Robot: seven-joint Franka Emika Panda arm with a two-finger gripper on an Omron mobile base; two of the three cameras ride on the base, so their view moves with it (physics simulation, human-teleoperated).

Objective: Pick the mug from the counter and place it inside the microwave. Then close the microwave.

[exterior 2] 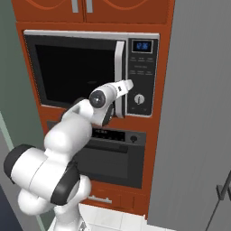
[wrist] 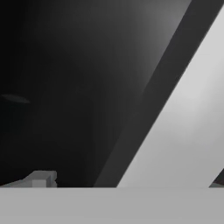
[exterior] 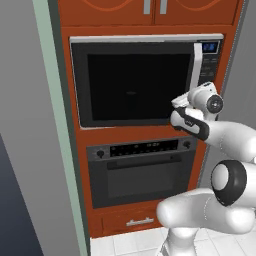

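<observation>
1. The microwave (exterior: 135,82) sits built into the orange-brown cabinetry above a black wall oven (exterior: 142,170); its dark glass door appears slightly ajar.
2. The hand (exterior: 181,103) is pressed close to the door's right edge, near the pale vertical handle (exterior 2: 119,76).
3. Finger state: cannot tell.
4. Handling judgement: the door is stiff, hinged, smooth glass; push on the frame or handle side.

My tool's fingertips press too close to the wide silver-framed microwave (exterior: 145,80) to tell their spread. Its dark glass door (exterior 2: 74,74) hides whatever sits inside. My white forearm (exterior 2: 106,99) covers the door's lower corner.
</observation>
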